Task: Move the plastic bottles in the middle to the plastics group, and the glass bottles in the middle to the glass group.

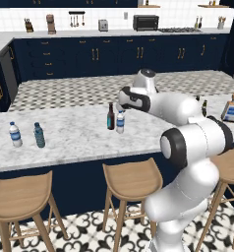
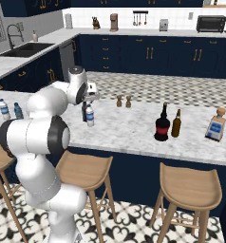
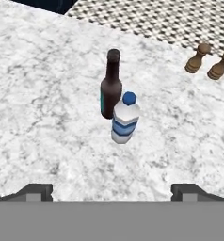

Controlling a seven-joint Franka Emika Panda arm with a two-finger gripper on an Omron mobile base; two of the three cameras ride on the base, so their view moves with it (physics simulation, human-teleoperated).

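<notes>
gripper (image 3: 112, 190) spread wide, holding nothing, above the marble worktop (image 3: 43, 132); small clear water bottle (image 3: 124, 120) stands at its 12 o'clock, close to the dark brown long-necked bottle (image 3: 111, 87) just behind.

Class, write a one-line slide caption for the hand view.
Open claw hovers above a clear water bottle beside a dark brown bottle on marble.

Even, bright rendered light falls from overhead — no glare, and only faint soft shadows on the white marble worktop (image 1: 74, 133). All three views are low-resolution and slightly soft, the far dark-blue cabinets (image 1: 114, 54) blurry — no edge distortion.
</notes>
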